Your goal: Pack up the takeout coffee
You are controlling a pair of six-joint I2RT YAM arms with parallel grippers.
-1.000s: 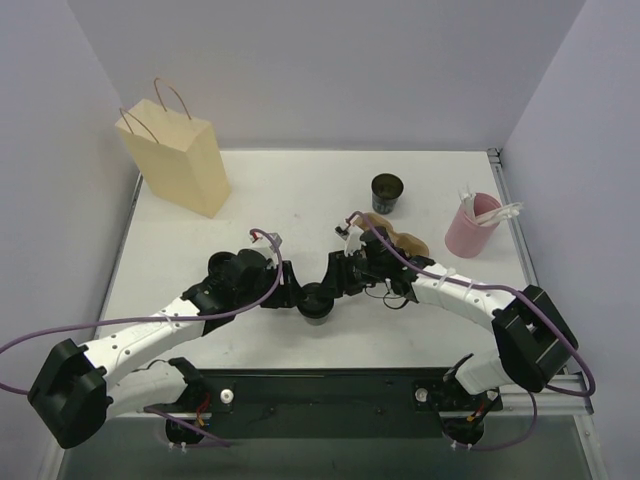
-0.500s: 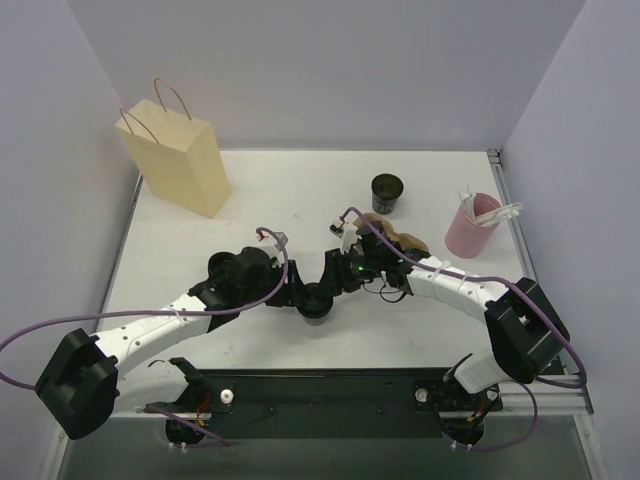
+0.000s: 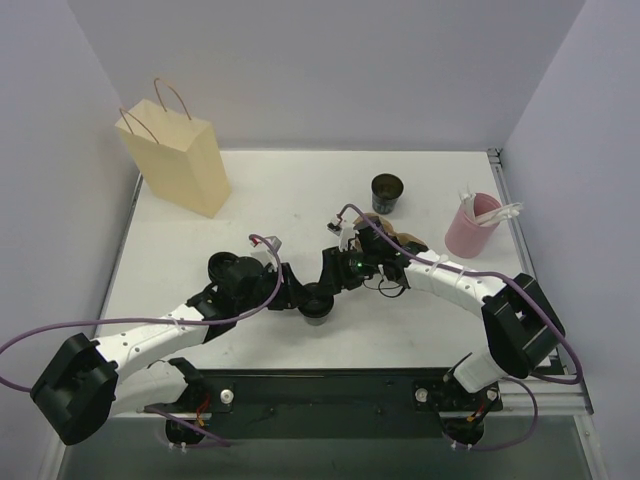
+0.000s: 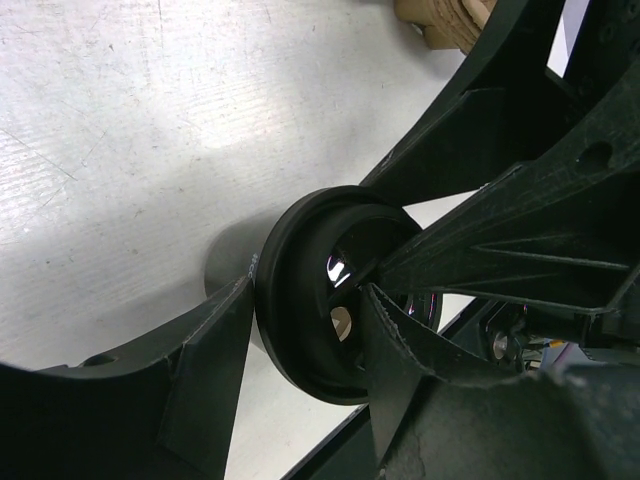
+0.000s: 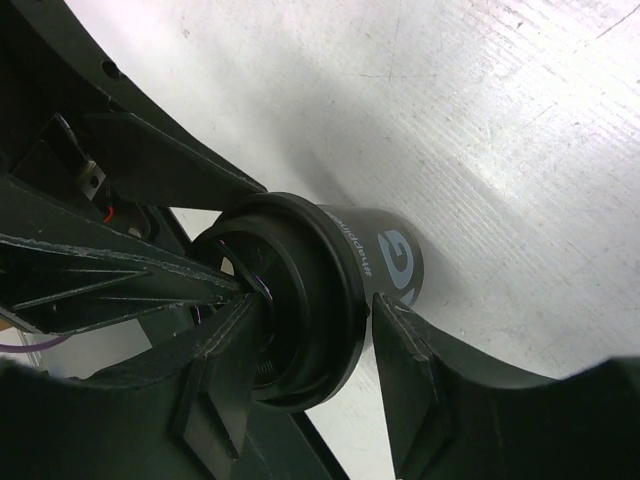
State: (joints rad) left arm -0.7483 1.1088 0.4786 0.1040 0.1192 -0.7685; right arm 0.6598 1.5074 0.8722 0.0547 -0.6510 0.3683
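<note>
At the lid of the white-lettered dark cup (image 5: 388, 258) are left hand (image 4: 305, 315) and right hand (image 5: 318, 318).

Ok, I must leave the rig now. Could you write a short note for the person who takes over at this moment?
Grippers: the left gripper is part open at the lidded cup, fingers on both sides of its black lid. The right gripper is opening at it on the opposite side.
Things: the lidded cup stands mid-front on the table. The second cup, without lid, is at the back right. The paper bag stands upright at the back left. The brown cardboard piece and the pink cup are on the right.
Done: one lid is on.
Left: neither cup is bagged.
</note>
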